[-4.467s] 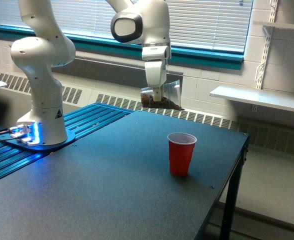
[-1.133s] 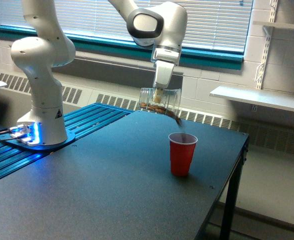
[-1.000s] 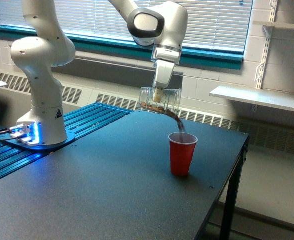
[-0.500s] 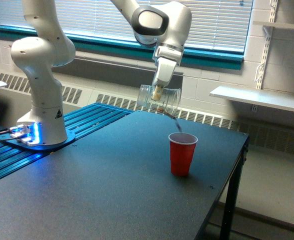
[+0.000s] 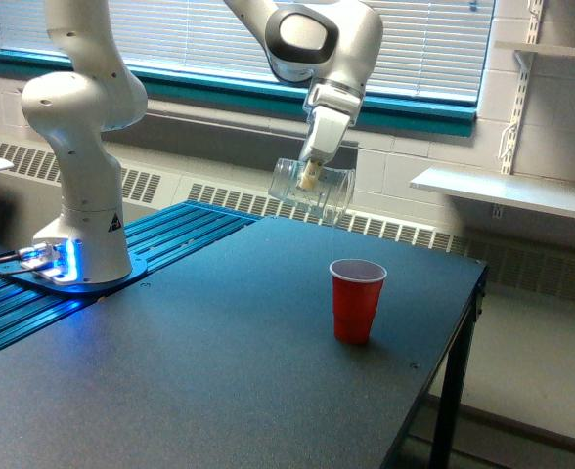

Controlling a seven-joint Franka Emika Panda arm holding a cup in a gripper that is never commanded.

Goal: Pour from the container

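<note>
Now, exterior view only. The gripper (image 5: 310, 178) hangs from the white Franka arm (image 5: 317, 39) above the far part of the dark table (image 5: 219, 371), its fingers clamped on the clear plastic cup (image 5: 312, 191). The cup is tipped well past horizontal, mouth angled down toward the exterior view's right. No brown contents are visible inside it and no stream falls from its lip; it looks empty, though the thin walls against the radiator grille make a small residue hard to rule out.

The red plastic cup (image 5: 356, 300) stands upright on the table, below the clear cup and offset toward the exterior view's right, well apart from it. Its white inside shows at the rim; the fill level cannot be read from this angle.

Judgement: the pour itself appears finished, or at its tail end. Step in hand is the hold at full tilt over the receiver.

Next move calls for: rotating the wrist back to bring the clear cup upright, keeping it clear of the red cup's rim while doing so, without loosening the grip on the thin wall. A slow return would avoid flicking any leftover grains onto the table.
</note>
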